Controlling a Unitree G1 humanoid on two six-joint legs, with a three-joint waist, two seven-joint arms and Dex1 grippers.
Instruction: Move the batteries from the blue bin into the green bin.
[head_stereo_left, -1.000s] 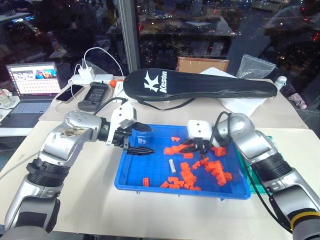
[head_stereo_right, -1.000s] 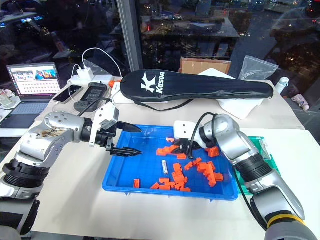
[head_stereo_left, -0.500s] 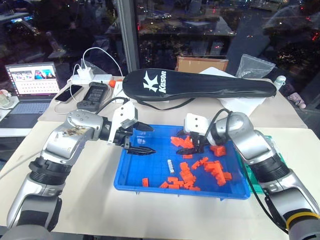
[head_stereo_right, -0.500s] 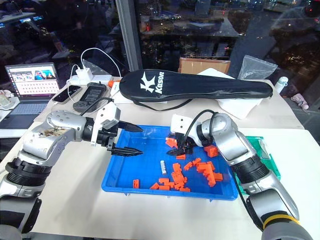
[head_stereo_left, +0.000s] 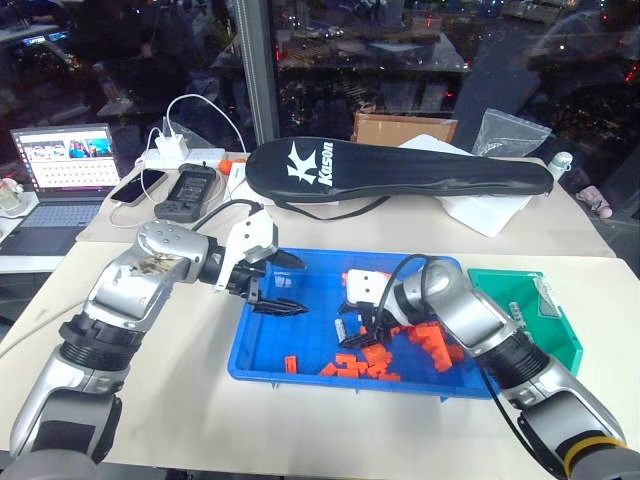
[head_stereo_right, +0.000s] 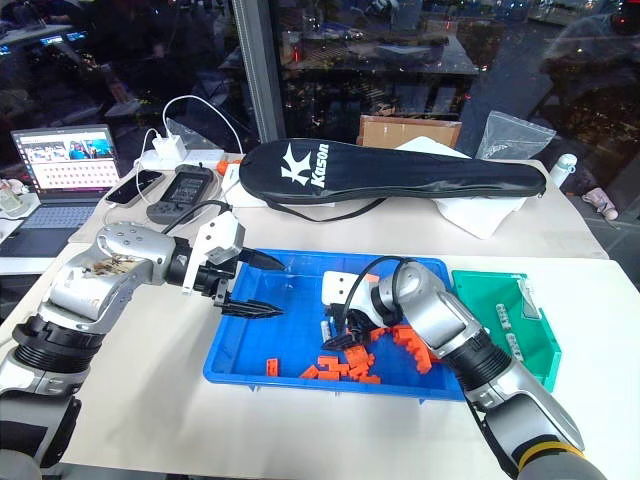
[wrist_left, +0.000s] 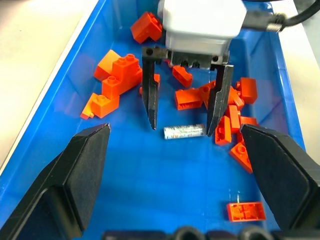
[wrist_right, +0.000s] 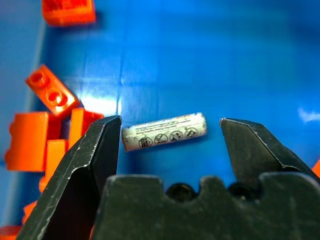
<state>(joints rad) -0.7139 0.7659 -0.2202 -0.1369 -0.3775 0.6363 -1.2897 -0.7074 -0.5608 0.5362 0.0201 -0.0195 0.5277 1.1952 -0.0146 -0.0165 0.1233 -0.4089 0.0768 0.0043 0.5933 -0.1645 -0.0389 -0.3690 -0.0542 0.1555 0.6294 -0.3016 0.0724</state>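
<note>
Pick-up step: right gripper (wrist_left: 184, 114), fingers spread, straddles a battery (wrist_right: 164, 131) in the blue bin (head_stereo_left: 262, 356), seemingly end-on; close next. Left gripper (head_stereo_left: 290, 285) hovers, spread

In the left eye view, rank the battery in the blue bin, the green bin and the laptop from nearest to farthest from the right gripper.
1. The battery, on the blue bin floor between the open jaws of the right gripper.
2. The green bin, on the table beyond the blue bin's right end.
3. The laptop, at the table's far left.
</note>
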